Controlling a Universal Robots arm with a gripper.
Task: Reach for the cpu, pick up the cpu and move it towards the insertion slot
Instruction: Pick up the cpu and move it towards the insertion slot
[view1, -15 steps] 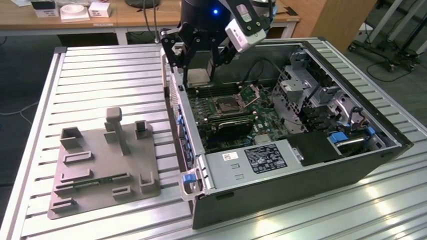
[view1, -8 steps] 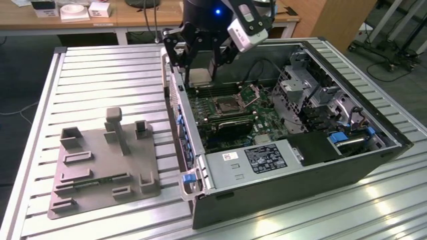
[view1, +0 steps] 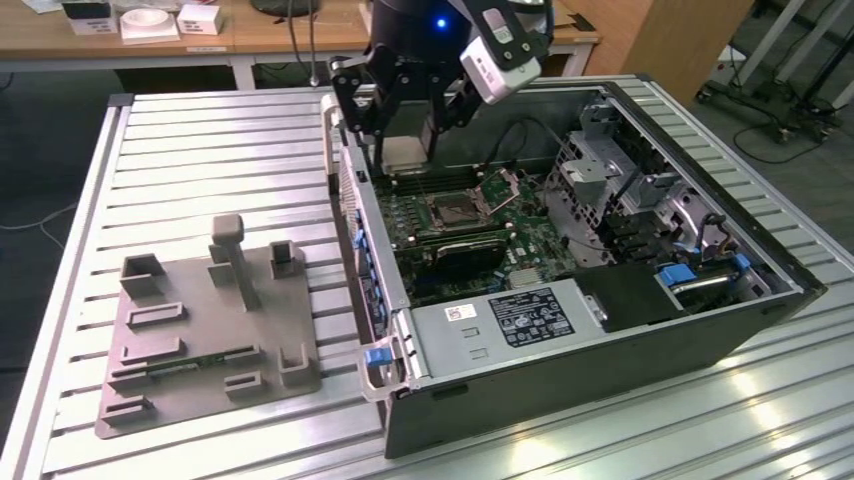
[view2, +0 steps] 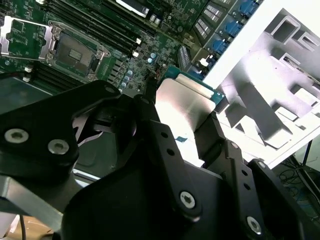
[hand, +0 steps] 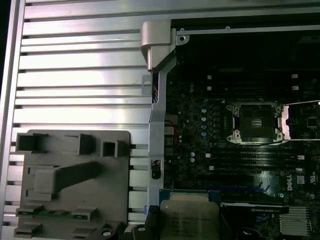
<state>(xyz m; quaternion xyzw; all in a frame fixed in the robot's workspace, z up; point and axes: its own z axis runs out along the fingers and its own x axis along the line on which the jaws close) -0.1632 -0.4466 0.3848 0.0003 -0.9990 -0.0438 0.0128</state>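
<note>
Fingers (view2: 172, 132) pinch the cpu (view2: 186, 102) by opposite edges, apparently firmly; light, rigid and fragile, it hangs short of the insertion slot (view2: 70, 52).

A: Cpu (hand: 189, 216) colour?
B: Silver-grey top w/ pale rim, thin blue-green edge; same in second wrist view (view2: 186, 102).
A: Gripper (view2: 172, 145)?
B: Black links, silver screws.
A: Insertion slot (view1: 458, 208)?
B: Dark centre, silver frame; green motherboard (view1: 454, 225) around it, dotted w/ small pale parts.
A: Fixture (view1: 207, 330)?
B: Plain grey plastic, thin green strip (view1: 200, 362) in it.
A: Table (view1: 200, 150)?
B: Silver, ribbed stripes.
A: PC case (view1: 601, 370)?
B: Black outside, blue clips (view1: 378, 355), grey box w/ white labels.
</note>
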